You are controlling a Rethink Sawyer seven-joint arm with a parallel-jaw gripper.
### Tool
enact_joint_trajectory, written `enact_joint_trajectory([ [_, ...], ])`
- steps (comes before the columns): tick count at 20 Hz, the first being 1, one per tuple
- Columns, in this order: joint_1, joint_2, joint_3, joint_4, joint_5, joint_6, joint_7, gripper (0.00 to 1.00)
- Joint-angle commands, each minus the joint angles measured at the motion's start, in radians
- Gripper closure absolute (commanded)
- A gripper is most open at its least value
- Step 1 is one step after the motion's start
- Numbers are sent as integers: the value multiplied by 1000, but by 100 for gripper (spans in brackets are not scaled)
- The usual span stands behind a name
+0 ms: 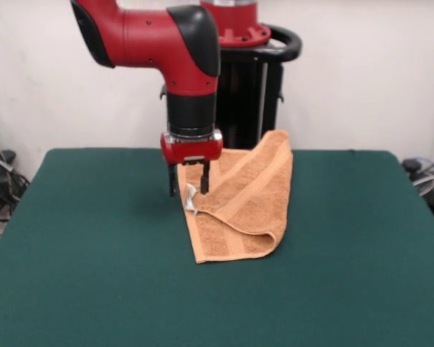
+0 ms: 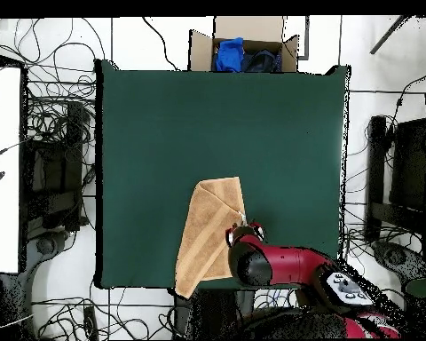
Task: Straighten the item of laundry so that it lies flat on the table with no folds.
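The orange-tan towel [image 1: 239, 202] lies folded over on itself on the dark green table [image 1: 94, 238], near the far side. A woven band runs along the folded top layer. Its far corner rises above the table's far edge by the pedestal. A small white tag [image 1: 190, 199] shows at its left edge. My gripper [image 1: 189, 186] points straight down at that left edge, just above the tag, with its fingers [image 1: 204, 177] apart on either side of the towel's edge. In the overhead view the towel [image 2: 208, 231] reaches the table's [image 2: 163, 133] bottom edge, and the gripper [image 2: 240, 233] is at its right side.
The black pedestal [image 1: 249, 101] stands just behind the towel. In the overhead view a cardboard box [image 2: 243, 49] with blue cloth sits beyond the table's top edge, and cables lie on the floor around the table.
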Motion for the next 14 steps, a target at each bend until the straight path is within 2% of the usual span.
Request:
enact_joint_trajectory([
  [1,15,61,53,-130,-29,36,78,0],
  [14,14,111,42,-164,-45,1,83,0],
])
